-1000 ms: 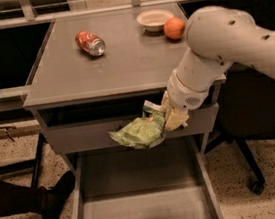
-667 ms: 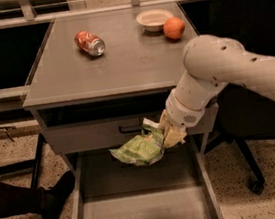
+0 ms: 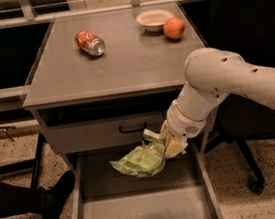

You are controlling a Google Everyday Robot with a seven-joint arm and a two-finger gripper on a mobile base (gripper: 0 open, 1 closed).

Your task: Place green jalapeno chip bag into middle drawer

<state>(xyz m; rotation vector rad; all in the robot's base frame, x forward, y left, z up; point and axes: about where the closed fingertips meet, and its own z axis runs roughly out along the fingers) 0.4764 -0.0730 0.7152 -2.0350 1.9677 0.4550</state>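
The green jalapeno chip bag (image 3: 140, 160) is crumpled, shiny green with pale patches. My gripper (image 3: 166, 143) is shut on its right end and holds it over the back part of the open middle drawer (image 3: 141, 214), a wide grey tray pulled out below the cabinet. The bag hangs just under the grey drawer front with the black handle (image 3: 132, 128). My white arm (image 3: 215, 83) reaches in from the right. The drawer floor below the bag is bare.
On the cabinet top (image 3: 120, 58) lie a red soda can (image 3: 90, 42) on its side, a white bowl (image 3: 154, 18) and an orange (image 3: 174, 27). A dark office chair (image 3: 259, 115) stands at the right. A person's dark shoe (image 3: 53, 198) is at the left.
My gripper has moved down and slightly toward the front with the bag, from beside the drawer front to over the open drawer. The bag hangs lower.
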